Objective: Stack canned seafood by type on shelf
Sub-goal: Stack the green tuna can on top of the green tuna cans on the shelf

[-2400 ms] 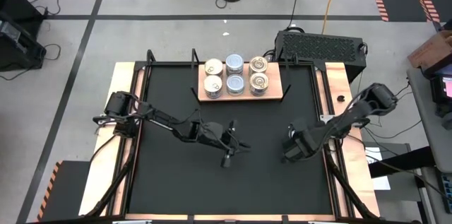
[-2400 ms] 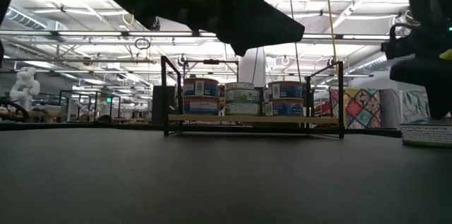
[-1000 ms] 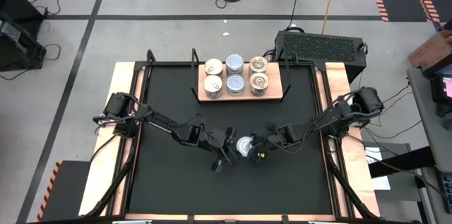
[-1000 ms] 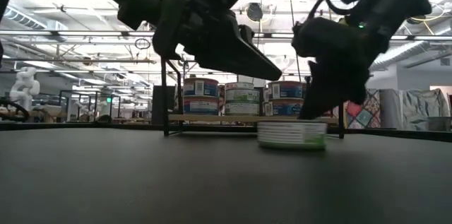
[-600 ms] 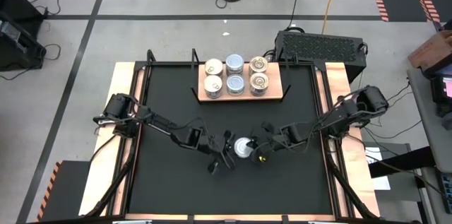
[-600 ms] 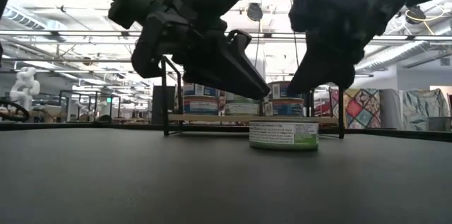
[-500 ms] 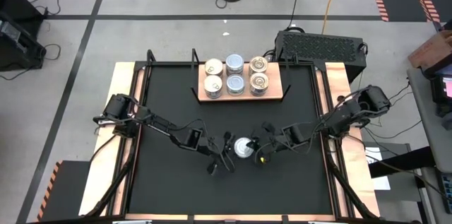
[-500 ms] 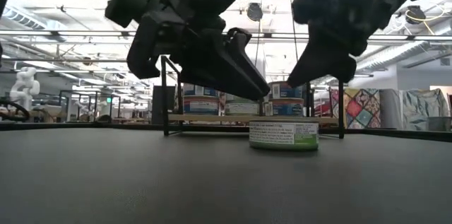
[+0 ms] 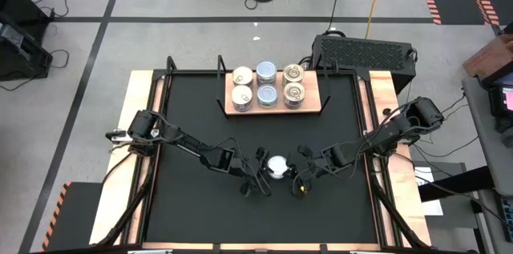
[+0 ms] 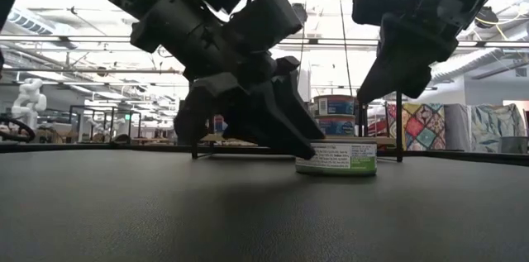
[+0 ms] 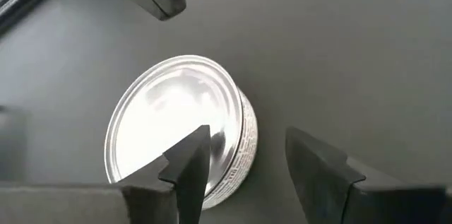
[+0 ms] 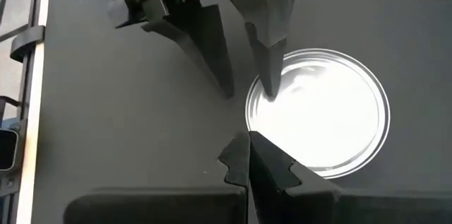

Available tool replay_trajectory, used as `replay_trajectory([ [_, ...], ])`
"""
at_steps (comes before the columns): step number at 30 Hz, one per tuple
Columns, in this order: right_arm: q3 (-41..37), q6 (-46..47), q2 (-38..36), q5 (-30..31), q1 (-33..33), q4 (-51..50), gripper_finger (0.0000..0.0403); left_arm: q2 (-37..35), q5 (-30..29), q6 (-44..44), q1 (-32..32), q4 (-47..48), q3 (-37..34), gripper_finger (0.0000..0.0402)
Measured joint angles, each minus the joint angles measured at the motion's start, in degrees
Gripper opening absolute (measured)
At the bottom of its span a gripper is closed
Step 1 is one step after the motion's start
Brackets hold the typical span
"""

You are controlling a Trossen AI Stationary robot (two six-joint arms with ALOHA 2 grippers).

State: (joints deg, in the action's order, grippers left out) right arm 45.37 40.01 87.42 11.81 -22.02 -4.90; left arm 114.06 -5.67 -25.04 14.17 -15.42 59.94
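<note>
One loose tin [image 9: 277,166] of the canned seafood stands flat on the black tabletop, with a silver lid [image 11: 173,121] and a green-and-white label [image 10: 337,159]. My left gripper [image 11: 244,157] is open at the tin's left side; one finger is above the lid and the other over bare table past the rim. My right gripper [image 12: 248,139] is shut, raised right of the tin [image 12: 318,114] and holds nothing. Six stacks of tins [image 9: 267,84] rest on the shelf [image 9: 314,103] at the far edge. My left gripper slants down at the tin from the table's left. One fingertip [image 11: 194,146] lies over the lid just inside its rim [image 11: 236,111], and the other [image 11: 311,153] stands clear beside the tin. Whether the first fingertip touches the lid, I cannot tell.
A black ribbed box [image 9: 365,50] sits behind the table's far right corner. The shelf's black posts [image 10: 399,113] rise behind the tin in the low view. Bare black tabletop [image 9: 200,214] lies left and near of the grippers.
My right gripper, shut throughout, has risen off the tin and drawn back toward the table's right and near edges. My left gripper has sunk toward the tin, rolled a little and opened wider. The tin has stayed upright and moved leftward to the middle of the table.
</note>
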Motion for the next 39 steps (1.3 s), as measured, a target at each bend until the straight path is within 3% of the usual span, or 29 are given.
replay_trajectory([
  [8, 0.00, -0.21, 0.00, 0.02, 0.00, 0.00, 0.0000, -0.15, -3.52, -8.28, 0.56, 1.44, 0.00, 0.0166],
  [24, 0.00, -0.21, 0.00, 0.04, 0.00, 0.03, 0.0000, -0.35, -4.48, -8.74, 0.59, 1.90, 0.07, 0.0011],
  [39, 0.00, -0.21, 0.00, -0.20, 0.00, -0.33, 0.0000, -5.36, -9.20, -8.79, 1.07, 2.75, -0.12, 0.0001],
])
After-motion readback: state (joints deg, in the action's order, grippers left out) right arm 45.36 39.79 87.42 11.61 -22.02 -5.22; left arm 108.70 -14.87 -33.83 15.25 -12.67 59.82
